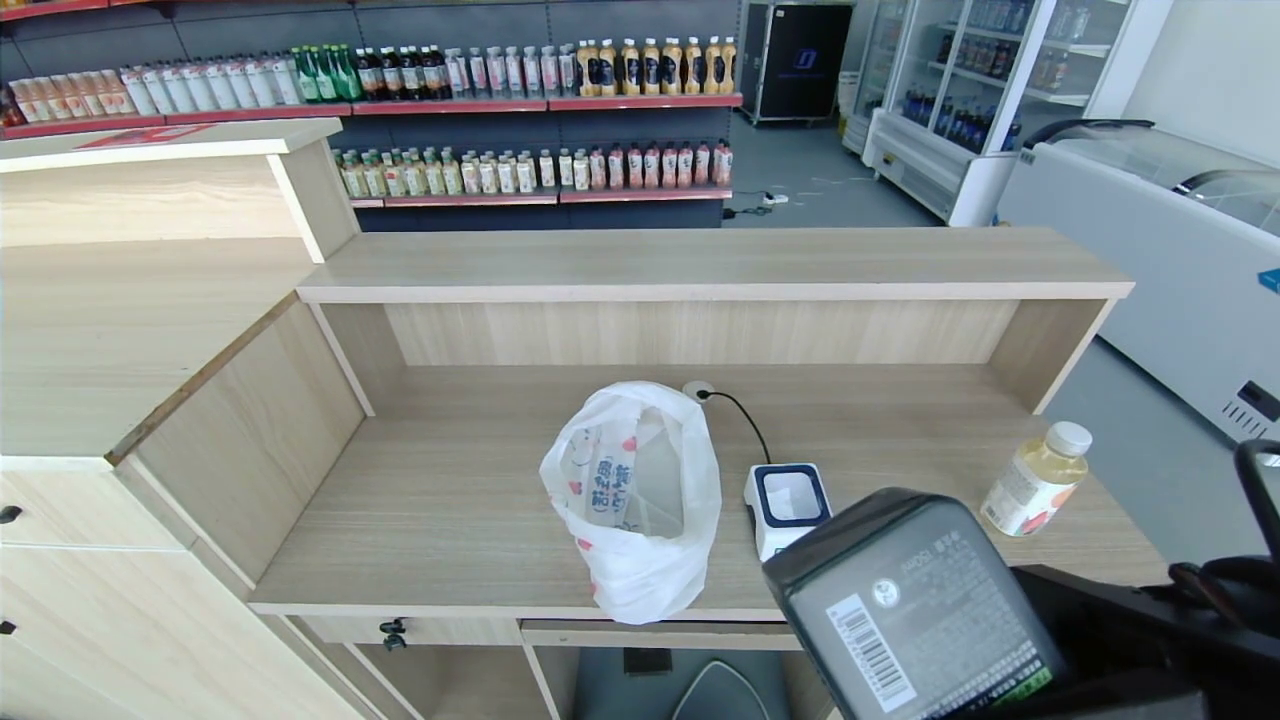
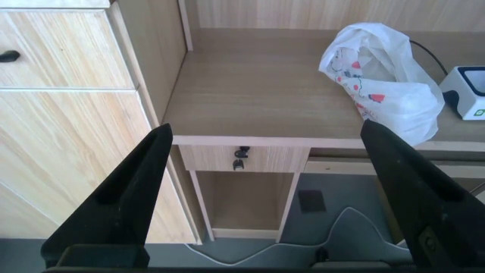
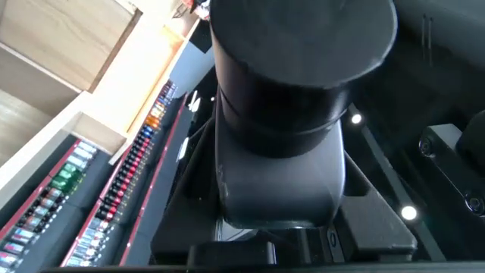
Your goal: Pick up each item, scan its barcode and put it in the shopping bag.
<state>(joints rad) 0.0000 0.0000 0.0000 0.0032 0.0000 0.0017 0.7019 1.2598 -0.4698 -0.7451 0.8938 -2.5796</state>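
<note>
A black container (image 1: 910,610) with a black cap (image 3: 303,45) hangs in the air at the lower right, in front of the counter, its white barcode label (image 1: 872,652) turned up toward the head camera. My right gripper (image 3: 277,199) is shut on it. The white scanner (image 1: 787,500) with a dark blue window stands on the counter just behind the container. Left of the scanner sits the white plastic shopping bag (image 1: 635,500), mouth open upward. A bottle of yellow liquid (image 1: 1035,480) stands at the counter's right end. My left gripper (image 2: 265,205) is open and holds nothing, low in front of the counter's left part.
The counter (image 1: 450,500) has a raised back shelf (image 1: 700,265) and side walls. A black cable (image 1: 745,420) runs from the scanner to a grommet behind the bag. Drawers (image 2: 242,158) sit under the counter edge. A cabinet (image 2: 68,114) stands to the left.
</note>
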